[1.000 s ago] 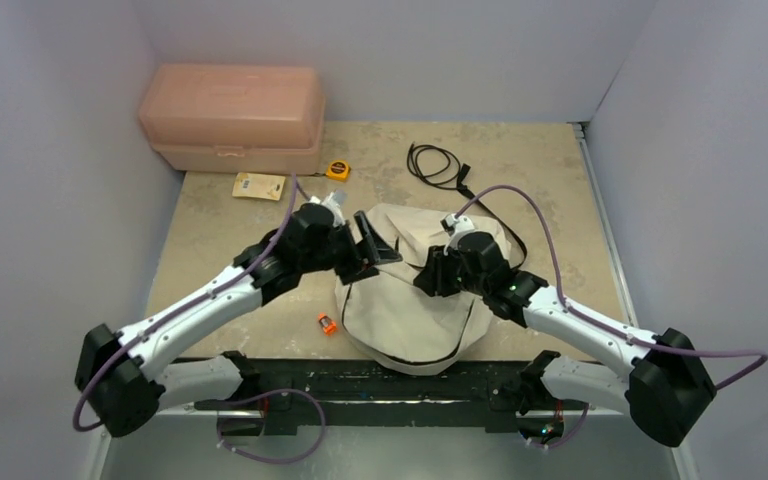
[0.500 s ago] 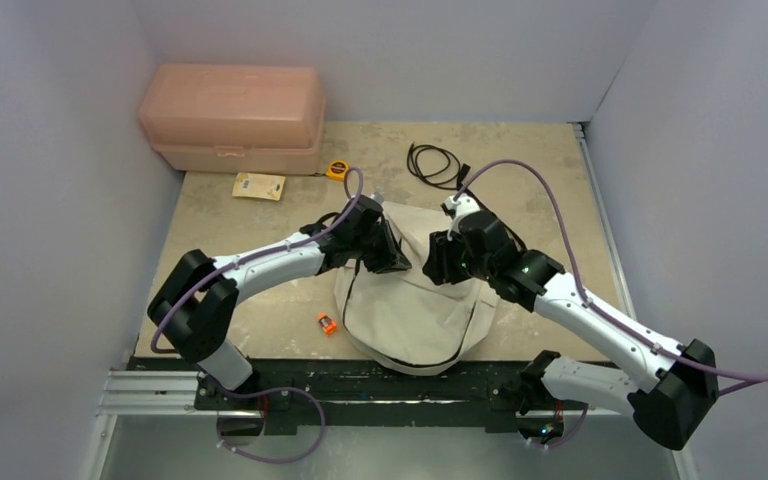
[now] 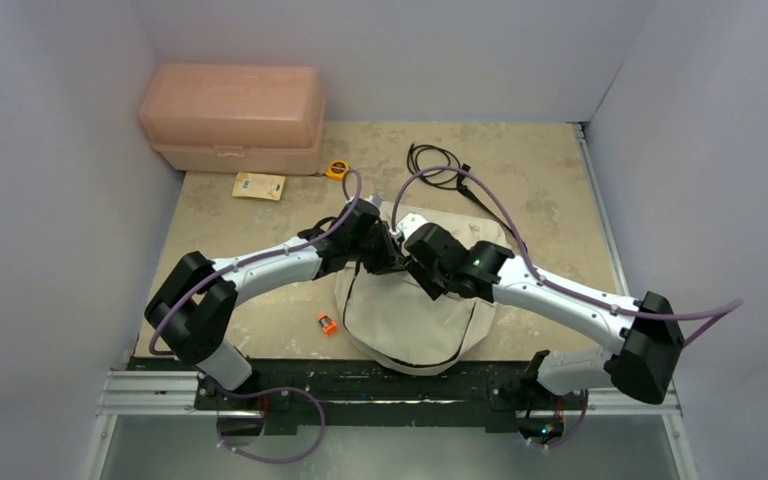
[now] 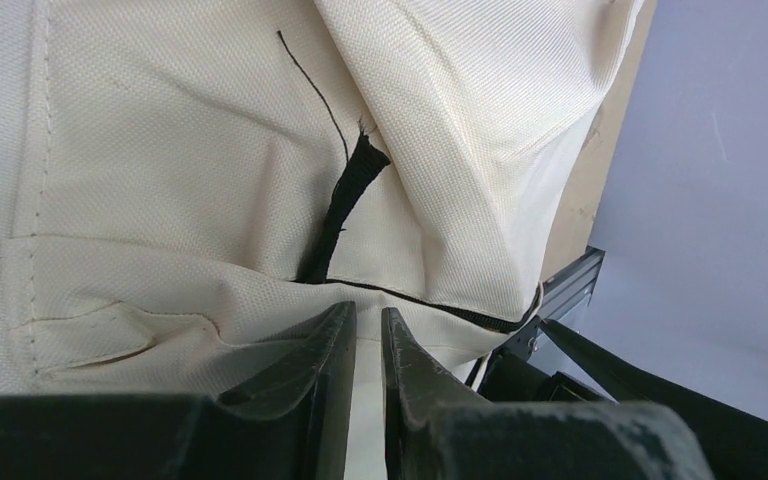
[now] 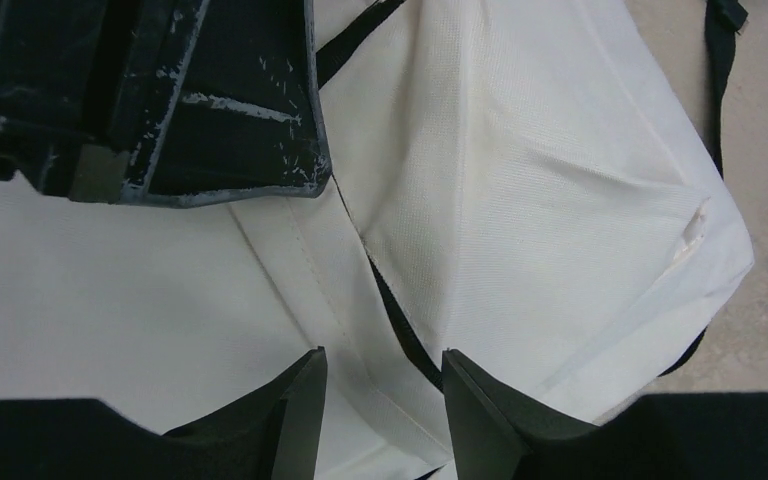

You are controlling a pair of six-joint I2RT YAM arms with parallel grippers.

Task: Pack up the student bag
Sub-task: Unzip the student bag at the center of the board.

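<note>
Right pincer (image 5: 382,352) (jaws apart) hangs over student bag (image 5: 520,200).

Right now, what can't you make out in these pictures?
Top view: both arms cover the upper part of the student bag, so its main opening is hidden.
Left wrist view: the left gripper is nearly closed; whether it pinches fabric is unclear.
Top view: print on the yellow card is too small to read.
Top view: the small orange object is too small to identify.
</note>
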